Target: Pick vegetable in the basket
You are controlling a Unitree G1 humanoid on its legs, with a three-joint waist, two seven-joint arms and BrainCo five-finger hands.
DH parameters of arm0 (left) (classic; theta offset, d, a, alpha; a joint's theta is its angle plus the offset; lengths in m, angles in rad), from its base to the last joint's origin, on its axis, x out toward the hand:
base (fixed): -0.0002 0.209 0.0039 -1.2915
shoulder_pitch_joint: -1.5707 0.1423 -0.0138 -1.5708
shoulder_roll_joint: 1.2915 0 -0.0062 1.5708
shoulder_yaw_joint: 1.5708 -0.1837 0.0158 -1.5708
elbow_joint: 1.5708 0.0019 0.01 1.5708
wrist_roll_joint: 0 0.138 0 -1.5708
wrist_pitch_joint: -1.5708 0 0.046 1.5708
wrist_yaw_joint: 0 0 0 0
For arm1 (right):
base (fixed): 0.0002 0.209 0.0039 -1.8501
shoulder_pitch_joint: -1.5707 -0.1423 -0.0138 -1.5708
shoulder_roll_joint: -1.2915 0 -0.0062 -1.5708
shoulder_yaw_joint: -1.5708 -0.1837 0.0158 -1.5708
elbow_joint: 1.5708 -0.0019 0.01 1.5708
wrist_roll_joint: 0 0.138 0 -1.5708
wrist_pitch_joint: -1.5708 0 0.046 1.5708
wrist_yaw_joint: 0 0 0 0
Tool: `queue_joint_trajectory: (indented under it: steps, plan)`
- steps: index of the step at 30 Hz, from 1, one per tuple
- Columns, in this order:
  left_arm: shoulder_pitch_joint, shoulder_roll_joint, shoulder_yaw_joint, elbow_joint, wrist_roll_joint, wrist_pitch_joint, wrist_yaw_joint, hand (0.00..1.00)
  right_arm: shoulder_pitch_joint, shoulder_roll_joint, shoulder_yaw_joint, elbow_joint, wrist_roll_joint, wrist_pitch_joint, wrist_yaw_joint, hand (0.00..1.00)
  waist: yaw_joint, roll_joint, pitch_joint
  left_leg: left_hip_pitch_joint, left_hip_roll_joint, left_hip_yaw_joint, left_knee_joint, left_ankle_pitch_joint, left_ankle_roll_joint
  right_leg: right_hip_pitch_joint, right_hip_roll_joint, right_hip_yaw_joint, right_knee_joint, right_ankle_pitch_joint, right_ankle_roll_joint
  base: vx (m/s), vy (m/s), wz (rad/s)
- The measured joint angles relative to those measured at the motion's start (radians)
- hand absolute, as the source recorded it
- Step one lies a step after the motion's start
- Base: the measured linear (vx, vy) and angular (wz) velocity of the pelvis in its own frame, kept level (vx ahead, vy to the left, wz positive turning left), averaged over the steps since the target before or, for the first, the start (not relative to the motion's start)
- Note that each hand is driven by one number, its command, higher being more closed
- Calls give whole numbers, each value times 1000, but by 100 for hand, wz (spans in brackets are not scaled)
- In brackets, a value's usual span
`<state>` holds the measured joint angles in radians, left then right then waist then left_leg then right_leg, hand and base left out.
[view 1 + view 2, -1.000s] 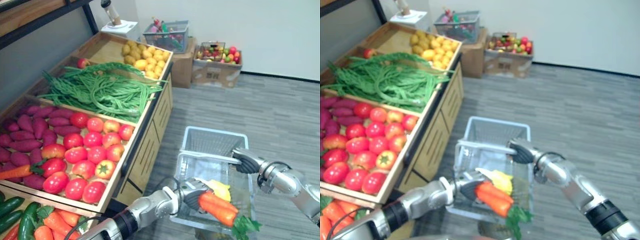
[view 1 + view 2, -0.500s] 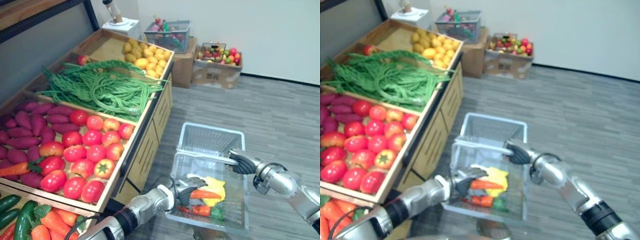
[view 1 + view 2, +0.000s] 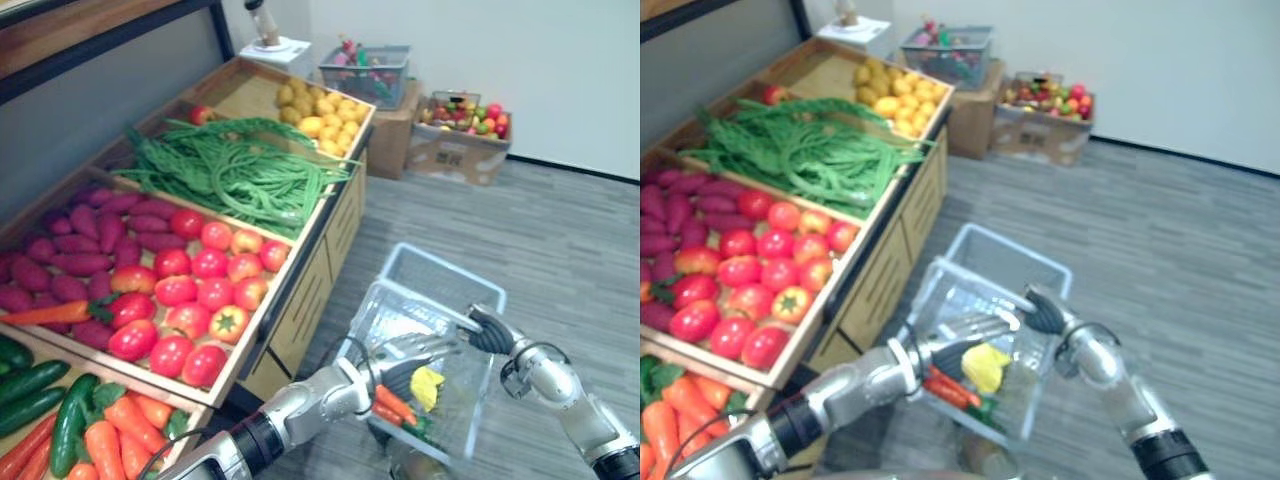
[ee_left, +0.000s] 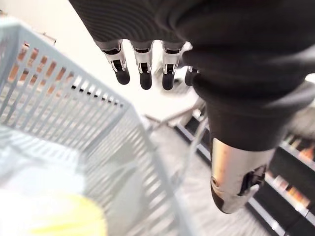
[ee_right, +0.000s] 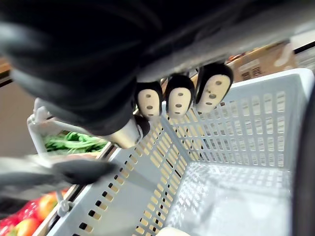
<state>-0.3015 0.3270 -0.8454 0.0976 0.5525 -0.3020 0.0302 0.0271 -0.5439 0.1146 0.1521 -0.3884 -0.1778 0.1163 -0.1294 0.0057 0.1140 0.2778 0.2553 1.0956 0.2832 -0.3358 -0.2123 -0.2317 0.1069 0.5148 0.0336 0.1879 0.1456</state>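
Carrot [image 3: 393, 403] dropped into basket [image 3: 432, 278]; left hand [image 3: 392, 362] fingers [image 4: 145, 78] spread above.

Bright, even light — soft shadows

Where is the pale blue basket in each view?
Left eye view: basket lower right.
Right eye view: basket lower centre.
Left wrist view: basket wall past the left robot hand.
Right wrist view: basket interior past the right robot hand.
Shared by both eye views: yellow item inside.
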Motion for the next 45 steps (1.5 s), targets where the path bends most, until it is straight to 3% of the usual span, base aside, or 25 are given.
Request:
queue_joint_trajectory:
  steps: [4, 6, 8, 12, 15, 19, 21, 25, 26, 27, 28, 31, 35, 40, 43, 45]
  plan:
    - [88, -5, 54, -169, -147, -1, -6, 0, 29, 126, -118, 161, -19, 49, -51, 100, 26, -3, 1, -32, -1, -85, -2, 9, 14, 13, -40, -70, -3, -4, -5, -52, -39, 58]
    - [140, 16, 82, -242, -234, -2, -10, 0, 43, 186, -189, 268, -30, 82, -93, 100, 52, -4, 0, -70, -4, -157, -2, 17, 27, 16, -75, -127, -11, -6, -8, -66, -54, 81]
    - [203, 39, 128, -307, -278, -2, -8, 0, 44, 224, -270, 384, -37, 104, -131, 100, 61, -5, -1, -106, -4, -246, -2, 29, 42, 42, -113, -208, -33, -9, -12, -73, -71, 121]
    - [303, 92, 253, -370, -314, -2, 3, 0, 56, 259, -405, 547, -23, 126, -190, 100, 104, -11, -21, -174, -13, -389, -7, 51, 60, 65, -161, -324, -55, -15, -21, -42, -35, 105]
    - [389, 104, 360, -370, -311, 0, 12, 0, 64, 281, -504, 703, -4, 125, -231, 100, 106, -30, -45, -221, -47, -516, -54, 94, 76, 96, -208, -436, -82, -19, -22, -3, -10, 114]
    - [502, 37, 566, -369, -313, 1, 55, 0, 74, 335, -604, 868, 67, 125, -271, 100, 109, -50, -59, -276, -90, -678, -108, 148, 97, 131, -255, -586, -96, -37, -19, 5, -17, 123]
    - [540, -33, 677, -362, -314, 1, 114, 0, 77, 348, -634, 913, 112, 126, -293, 100, 130, -45, -63, -284, -113, -733, -140, 174, 107, 149, -276, -643, -101, -43, -16, 8, 3, 94]
    - [571, -206, 963, -209, -312, 10, 248, 0, 100, 352, -660, 959, 166, 120, -338, 100, 159, -33, -110, -332, -161, -882, -196, 231, 121, 173, -314, -790, -100, -68, -17, 12, 17, 100]
    - [566, -225, 1011, -171, -311, 22, 272, 0, 100, 358, -663, 963, 175, 120, -348, 100, 159, -25, -117, -331, -163, -900, -202, 238, 121, 180, -315, -809, -99, -72, -20, 49, -6, 90]
    - [562, -251, 1086, -107, -307, 52, 334, 0, 98, 373, -667, 963, 200, 120, -360, 100, 167, -40, -112, -327, -165, -929, -217, 254, 121, 194, -314, -839, -98, -78, -23, 56, -28, 74]
    - [566, -262, 1145, -56, -307, 81, 395, 0, 93, 391, -667, 963, 220, 117, -369, 100, 174, -33, -118, -324, -164, -946, -228, 265, 118, 207, -311, -858, -97, -83, -30, 29, -36, 61]
    - [576, -268, 1203, 36, -301, 112, 476, 0, 85, 429, -665, 961, 245, 107, -377, 100, 190, -46, -116, -310, -160, -963, -258, 286, 114, 216, -307, -875, -93, -88, -37, -16, -29, 23]
    - [576, -288, 1271, 221, -252, 149, 594, 0, 87, 473, -646, 949, 251, 101, -397, 100, 186, -70, -132, -291, -157, -951, -304, 297, 115, 220, -305, -879, -93, -102, -44, -60, -18, -6]
    - [565, -330, 1453, 540, -270, 212, 635, 0, 105, 498, -650, 943, 252, 101, -418, 100, 170, -73, -158, -271, -156, -932, -339, 300, 112, 218, -299, -865, -110, -107, -37, 4, -6, -11]
    - [573, -339, 1552, 787, -331, 228, 620, 0, 98, 503, -679, 960, 252, 102, -428, 100, 161, -72, -161, -252, -157, -914, -368, 307, 104, 216, -293, -846, -126, -103, -36, 82, 3, -17]
    - [572, -339, 1572, 862, -354, 240, 592, 0, 97, 503, -697, 966, 251, 105, -428, 100, 159, -71, -161, -248, -159, -913, -369, 311, 105, 216, -292, -840, -134, -98, -31, 109, 8, -7]
